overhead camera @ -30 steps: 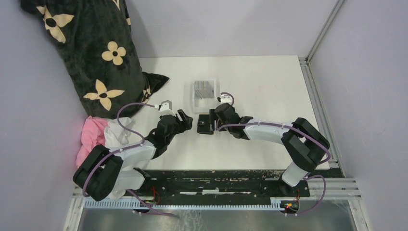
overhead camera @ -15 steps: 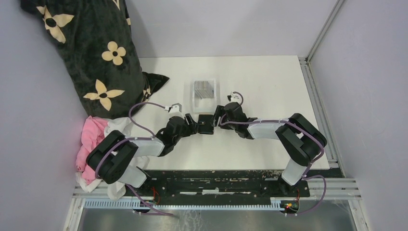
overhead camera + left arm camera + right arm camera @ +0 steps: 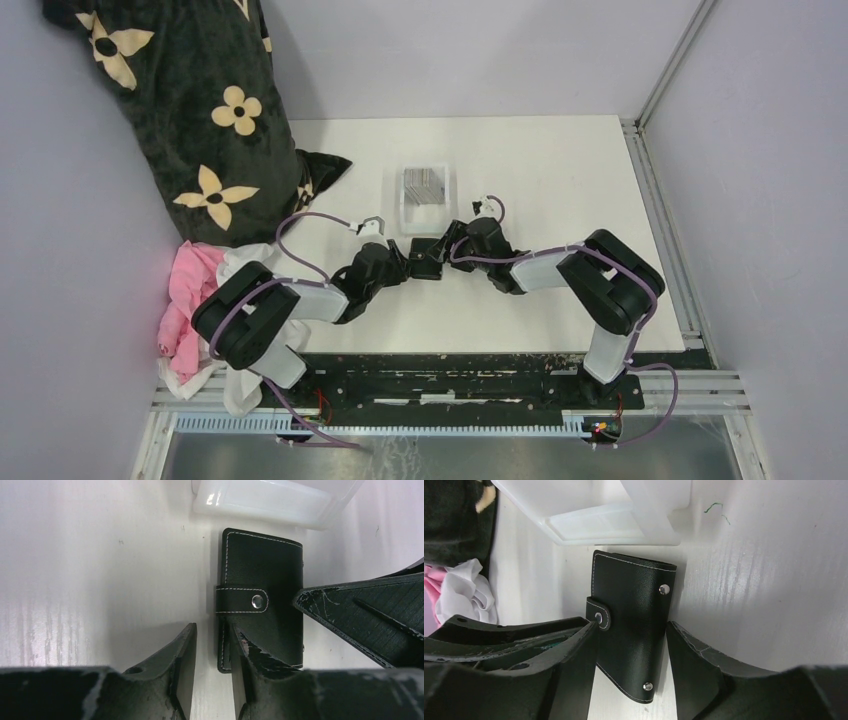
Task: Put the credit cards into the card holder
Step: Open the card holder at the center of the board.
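**At mid-desk, two pincers crowding a card holder that is snapped shut**

Top view: the card holder [image 3: 428, 258] is lying flat below the clear tray [image 3: 424, 224], with the credit cards [image 3: 424, 185] sitting inside that tray. The left pincer [image 3: 405, 262] and right pincer [image 3: 450, 250] are meeting over the holder from either side, so their fingers risk knocking together.

Left wrist view: the left pincer [image 3: 210, 627] is standing narrow. Only the holder's [image 3: 262, 580] left edge is showing in the gap, just below the snap tab [image 3: 242, 600]. So thin a bite could slip off, or shove the holder up against the tray [image 3: 260, 502].

Right wrist view: the right pincer [image 3: 631, 630] is standing wide, straddling the holder [image 3: 634, 605]. Whether its fingers are touching I cannot tell. Squeezing across could buckle the holder instead of freeing the tab [image 3: 599, 616].
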Robot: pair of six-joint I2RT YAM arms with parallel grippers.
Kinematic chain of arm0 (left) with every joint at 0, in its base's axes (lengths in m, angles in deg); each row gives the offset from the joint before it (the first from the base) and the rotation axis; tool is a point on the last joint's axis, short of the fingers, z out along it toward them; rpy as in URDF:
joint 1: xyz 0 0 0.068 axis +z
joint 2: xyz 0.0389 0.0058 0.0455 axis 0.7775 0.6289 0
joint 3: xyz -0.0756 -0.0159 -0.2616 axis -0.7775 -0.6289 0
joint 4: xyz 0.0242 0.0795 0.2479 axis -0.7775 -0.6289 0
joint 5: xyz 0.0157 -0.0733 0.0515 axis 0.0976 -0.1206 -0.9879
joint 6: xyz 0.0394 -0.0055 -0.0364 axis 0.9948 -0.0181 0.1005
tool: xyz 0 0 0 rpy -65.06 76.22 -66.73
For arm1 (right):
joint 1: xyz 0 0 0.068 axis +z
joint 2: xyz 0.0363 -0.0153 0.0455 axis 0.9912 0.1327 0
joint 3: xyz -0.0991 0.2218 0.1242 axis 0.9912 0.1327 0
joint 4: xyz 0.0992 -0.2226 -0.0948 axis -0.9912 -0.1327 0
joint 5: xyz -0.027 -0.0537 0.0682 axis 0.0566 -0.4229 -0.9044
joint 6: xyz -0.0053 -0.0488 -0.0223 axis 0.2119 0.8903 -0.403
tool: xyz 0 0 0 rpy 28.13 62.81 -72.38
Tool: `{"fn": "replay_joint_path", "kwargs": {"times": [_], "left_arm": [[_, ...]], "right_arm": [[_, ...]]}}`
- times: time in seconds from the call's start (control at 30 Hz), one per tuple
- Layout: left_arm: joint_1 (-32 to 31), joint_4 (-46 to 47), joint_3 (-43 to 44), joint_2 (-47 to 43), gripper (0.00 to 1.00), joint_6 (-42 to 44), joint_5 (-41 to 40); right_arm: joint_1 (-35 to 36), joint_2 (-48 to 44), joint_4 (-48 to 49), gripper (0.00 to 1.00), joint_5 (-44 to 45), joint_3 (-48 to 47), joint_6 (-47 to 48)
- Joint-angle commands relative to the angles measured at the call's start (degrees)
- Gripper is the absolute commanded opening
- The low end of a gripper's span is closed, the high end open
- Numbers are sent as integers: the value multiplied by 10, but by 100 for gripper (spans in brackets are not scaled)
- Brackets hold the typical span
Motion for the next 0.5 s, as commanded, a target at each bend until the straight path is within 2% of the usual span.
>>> {"fn": "replay_joint_path", "kwargs": {"times": [0.0, 0.17, 0.33, 0.47], "left_arm": [[-5, 40, 6, 18, 36, -17, 15], [-11, 45, 7, 37, 32, -22, 25], [-15, 57, -1, 51, 28, -25, 29], [-21, 71, -5, 67, 22, -29, 36]], "right_arm": [[9, 30, -20, 59, -14, 31, -19], [15, 44, 35, 52, -21, 49, -39], [26, 68, 69, 51, -24, 52, -47], [37, 102, 98, 44, -32, 43, -58]]}}
